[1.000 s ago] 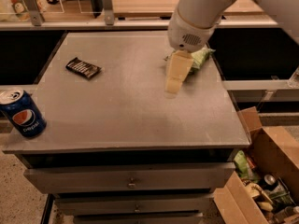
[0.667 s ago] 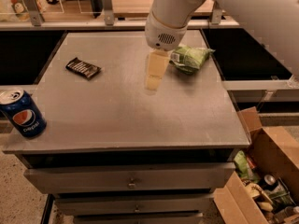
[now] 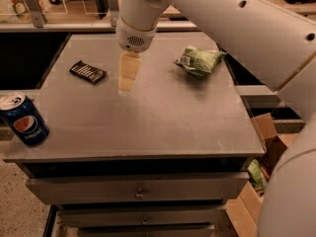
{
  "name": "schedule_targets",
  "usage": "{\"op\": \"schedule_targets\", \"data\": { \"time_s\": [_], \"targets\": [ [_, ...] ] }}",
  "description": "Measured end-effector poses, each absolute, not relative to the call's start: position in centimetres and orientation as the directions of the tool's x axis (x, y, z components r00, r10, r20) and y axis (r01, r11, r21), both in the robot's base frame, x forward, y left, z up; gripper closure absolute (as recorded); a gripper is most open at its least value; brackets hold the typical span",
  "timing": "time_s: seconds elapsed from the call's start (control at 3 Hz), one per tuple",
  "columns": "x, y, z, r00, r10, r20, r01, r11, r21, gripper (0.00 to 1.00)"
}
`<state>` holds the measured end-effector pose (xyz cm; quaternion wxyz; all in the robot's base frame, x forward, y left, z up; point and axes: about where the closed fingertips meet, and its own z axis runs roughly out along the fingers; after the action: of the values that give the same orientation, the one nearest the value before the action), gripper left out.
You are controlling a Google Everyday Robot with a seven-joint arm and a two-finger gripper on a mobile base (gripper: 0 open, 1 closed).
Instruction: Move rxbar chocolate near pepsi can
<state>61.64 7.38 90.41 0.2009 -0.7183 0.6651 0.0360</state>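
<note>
Only "pepsi" is legible, on the pepsi can [image 3: 23, 119], well left of the claw [image 3: 127, 74].

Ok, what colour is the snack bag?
The bag is green and white, camera view; gripper hovers between it and the rxbar.

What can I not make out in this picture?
- The gripper, right of the rxbar chocolate: height above the table unclear from one view.
- Lettering on the rxbar chocolate: too small to read.
- Cardboard box, lower right: contents mostly hidden by table and arm.
</note>
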Motion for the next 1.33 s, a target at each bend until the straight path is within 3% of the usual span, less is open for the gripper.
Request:
{"op": "schedule_targets", "data": {
  "time_s": [0.67, 1.33],
  "targets": [
    [65.3, 15.0, 89.3, 0.047, -0.925, -0.378, -0.969, 0.05, -0.243, 0.0],
    [65.4, 16.4, 89.2, 0.055, -0.918, -0.393, -0.969, 0.046, -0.244, 0.0]
  ]
}}
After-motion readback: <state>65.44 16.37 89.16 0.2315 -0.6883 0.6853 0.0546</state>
